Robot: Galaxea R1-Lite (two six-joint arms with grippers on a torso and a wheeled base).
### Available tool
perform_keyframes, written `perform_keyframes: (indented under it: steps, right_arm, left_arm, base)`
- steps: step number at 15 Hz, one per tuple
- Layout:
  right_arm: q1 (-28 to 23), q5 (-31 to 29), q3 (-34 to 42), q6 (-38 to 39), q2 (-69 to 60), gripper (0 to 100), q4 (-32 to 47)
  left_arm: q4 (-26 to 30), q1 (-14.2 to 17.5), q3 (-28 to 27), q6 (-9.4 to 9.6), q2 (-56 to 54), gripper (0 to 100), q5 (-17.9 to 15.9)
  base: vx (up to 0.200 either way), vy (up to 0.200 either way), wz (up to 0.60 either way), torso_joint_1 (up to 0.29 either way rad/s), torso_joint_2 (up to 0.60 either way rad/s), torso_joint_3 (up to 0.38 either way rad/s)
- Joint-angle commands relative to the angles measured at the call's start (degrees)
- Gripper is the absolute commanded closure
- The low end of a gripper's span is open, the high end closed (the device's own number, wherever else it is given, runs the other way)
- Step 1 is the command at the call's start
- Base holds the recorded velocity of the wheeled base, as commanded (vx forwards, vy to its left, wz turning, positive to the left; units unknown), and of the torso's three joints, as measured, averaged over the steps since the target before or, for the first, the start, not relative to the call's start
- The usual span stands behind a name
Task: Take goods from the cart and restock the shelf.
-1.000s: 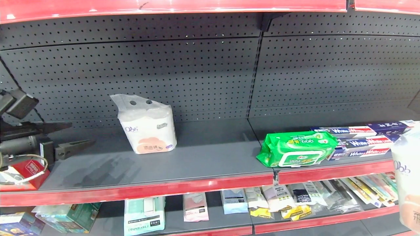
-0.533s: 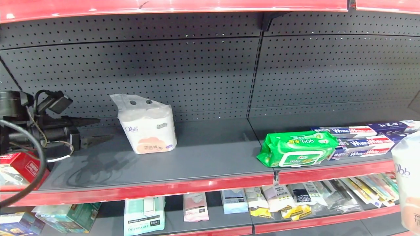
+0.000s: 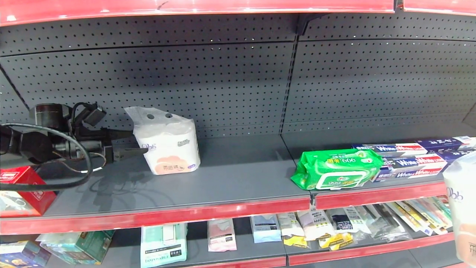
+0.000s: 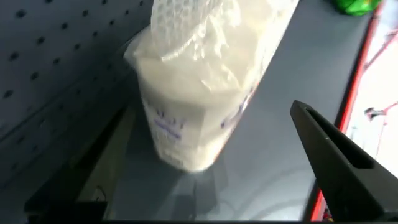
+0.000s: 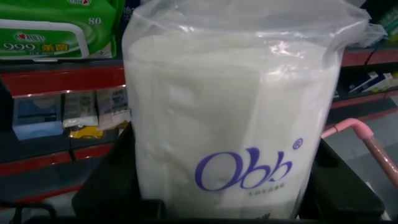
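A white toilet paper pack (image 3: 169,145) stands upright on the grey shelf (image 3: 238,178), left of the middle. My left gripper (image 3: 140,141) is open at the pack's left side, level with its middle. In the left wrist view this pack (image 4: 199,93) stands between the two dark fingers (image 4: 339,165); I cannot tell whether they touch it. A second pack of the same kind (image 3: 461,208) hangs at the far right, below shelf level. My right gripper (image 5: 227,180) is shut on that second pack (image 5: 236,106).
A green wet wipes pack (image 3: 336,167) and stacked toothpaste boxes (image 3: 409,160) lie on the shelf's right part. A red box (image 3: 22,190) sits at its left end. Bare shelf lies between the toilet paper and the wipes. Small packets fill the lower shelf (image 3: 260,227). A pink cart handle (image 5: 367,143) shows nearby.
My left gripper has moved right along the shelf, from the left edge up to the standing pack. The right gripper's pack has hardly shifted.
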Motion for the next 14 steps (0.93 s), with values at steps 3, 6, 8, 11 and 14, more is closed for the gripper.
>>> perform_keyframes:
  steps: [3, 6, 8, 11, 14]
  right_arm:
    - [0.0, -0.8, -0.1, -0.5, 1.3, 100, -0.1]
    - [0.0, -1.0, -0.1, -1.1, 1.7, 100, -0.2]
    - [0.0, -1.0, -0.2, -1.6, 1.8, 100, -0.2]
    - [0.0, -1.0, -0.5, -1.6, 2.4, 100, -0.2]
    - [0.0, -1.0, -0.4, -1.6, 2.4, 100, -0.2]
  left_arm:
    - [-0.3, -1.6, -4.7, 0.25, 5.9, 0, -2.9]
    - [-3.1, -3.4, -7.4, 0.34, 9.3, 0, -4.5]
    - [-5.9, -4.7, -8.9, -0.54, 11.4, 0, -4.4]
    - [-6.3, -5.7, -9.1, -0.98, 12.9, 0, -3.9]
    - [-8.3, -6.3, -9.3, -1.68, 13.6, 0, -3.7]
  base:
    - [0.0, 0.0, 0.0, 0.0, 0.0, 0.0]
    - [0.0, 0.0, 0.0, 0.0, 0.0, 0.0]
    - [0.0, 0.0, 0.0, 0.0, 0.0, 0.0]
    - [0.0, 0.0, 0.0, 0.0, 0.0, 0.0]
    - [0.0, 0.0, 0.0, 0.0, 0.0, 0.0]
